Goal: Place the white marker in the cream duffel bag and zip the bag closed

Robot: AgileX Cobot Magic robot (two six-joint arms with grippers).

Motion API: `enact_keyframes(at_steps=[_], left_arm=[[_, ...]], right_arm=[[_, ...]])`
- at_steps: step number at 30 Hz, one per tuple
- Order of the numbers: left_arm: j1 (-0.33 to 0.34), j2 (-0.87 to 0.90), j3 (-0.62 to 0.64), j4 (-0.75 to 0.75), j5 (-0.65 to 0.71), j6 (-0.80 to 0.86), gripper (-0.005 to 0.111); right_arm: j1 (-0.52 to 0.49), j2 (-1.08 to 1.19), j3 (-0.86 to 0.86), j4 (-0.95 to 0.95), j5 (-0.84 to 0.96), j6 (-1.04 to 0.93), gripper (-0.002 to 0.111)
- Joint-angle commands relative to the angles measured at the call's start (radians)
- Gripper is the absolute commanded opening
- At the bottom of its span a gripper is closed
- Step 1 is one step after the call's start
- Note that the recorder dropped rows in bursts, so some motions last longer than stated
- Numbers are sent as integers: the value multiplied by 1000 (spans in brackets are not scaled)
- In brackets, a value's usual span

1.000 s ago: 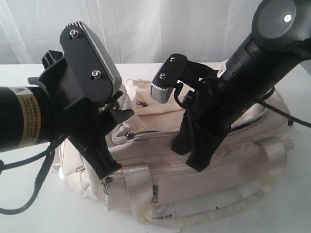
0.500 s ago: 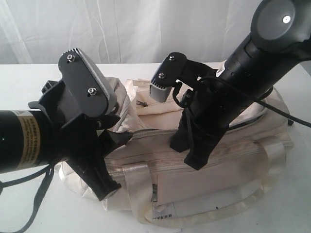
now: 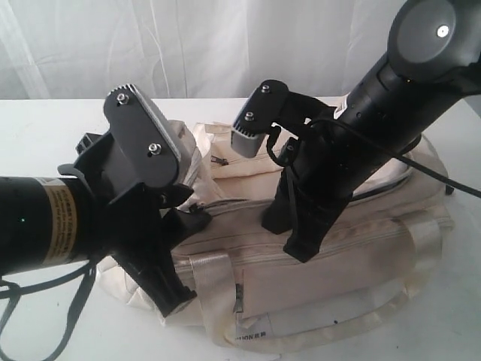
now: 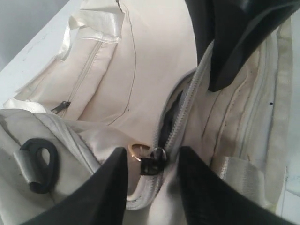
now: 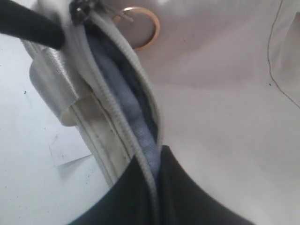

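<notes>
The cream duffel bag (image 3: 338,256) lies on the white table with its top zipper partly open. My left gripper (image 4: 152,154) is open at the bag's left end. Its two black fingers stand either side of the dark zipper slider (image 4: 152,161) and its gold ring (image 4: 136,151) without touching them. My right gripper (image 5: 157,161) is shut on the grey zipper edge near the middle of the bag, holding it up. Bluish lining shows in the gap. The white marker is hidden.
The white table (image 3: 45,128) surrounds the bag, with a white curtain behind. A black clip (image 4: 40,164) hangs at the bag's end beside a small pocket zipper (image 4: 61,107). Black cables (image 3: 45,301) loop under my left arm. Webbing handles (image 3: 214,293) drape over the front.
My left arm has come down and a little right, bringing its open fingers around the zipper slider. The right gripper has kept its hold and place.
</notes>
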Motion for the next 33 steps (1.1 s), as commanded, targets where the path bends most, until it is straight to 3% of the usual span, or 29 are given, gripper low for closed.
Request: enact_keyframes(at_steps=[1,7,14,22,27,33], left_arm=[[0,33,5,-7,10,1,42],[0,70,5,-4,0,1,36],[0,79,5,27,-36,1,0],[0,67,5,47,7,1,0],[0,12,5,53,138,29,0],[0,-50,5,46,198,52,0]], right_arm=[[4,-4,25,10,-1,-9,0],[4,-4,38,10,-8,-9,0],[4,-4,38,10,-20,-9,0],[4,-4,38,10,-22,-9,0],[4,-4,38,10,-22,-9,0],[4,-4,38,6,-45,-9,0]])
